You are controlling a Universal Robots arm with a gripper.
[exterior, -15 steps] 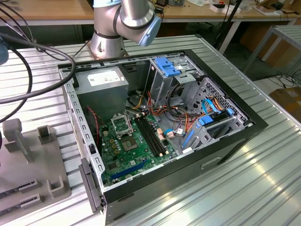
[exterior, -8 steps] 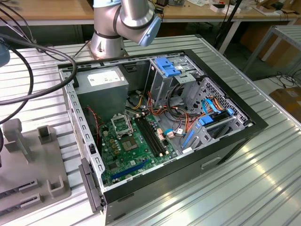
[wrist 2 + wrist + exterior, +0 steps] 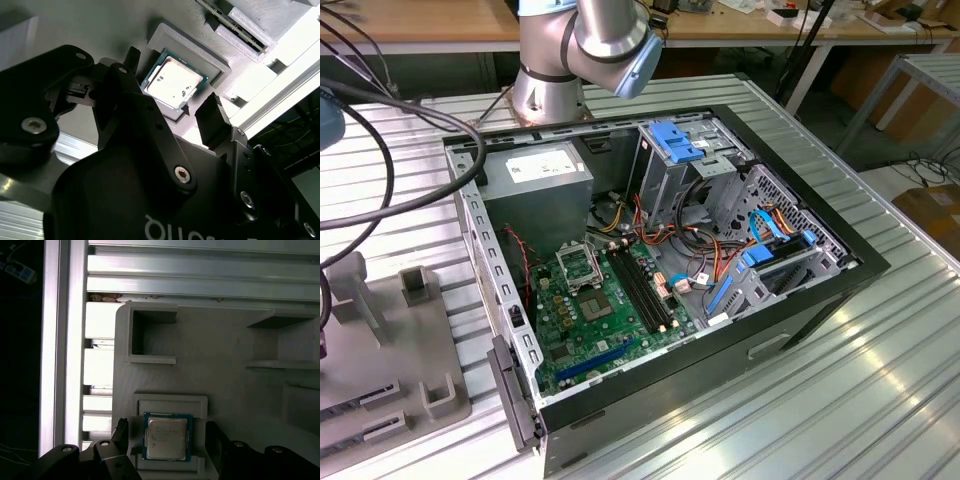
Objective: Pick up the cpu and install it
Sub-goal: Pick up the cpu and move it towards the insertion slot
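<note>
The claw (image 3: 167,430) is partly open and holds nothing. Its two fingers (image 3: 216,437) stand beside opposite edges of the cpu (image 3: 166,438), with a gap on each side. The cpu lies flat in a grey holder (image 3: 225,385).

**My camera positions**

I get the exterior view from high up, angled down over the open computer case (image 3: 650,270) on the ribbed counter (image 3: 840,400). Both wrist views sit close behind the end effector (image 3: 167,434), looking along it, and both catch the cpu (image 3: 166,437) in its grey holder (image 3: 225,365).
</note>
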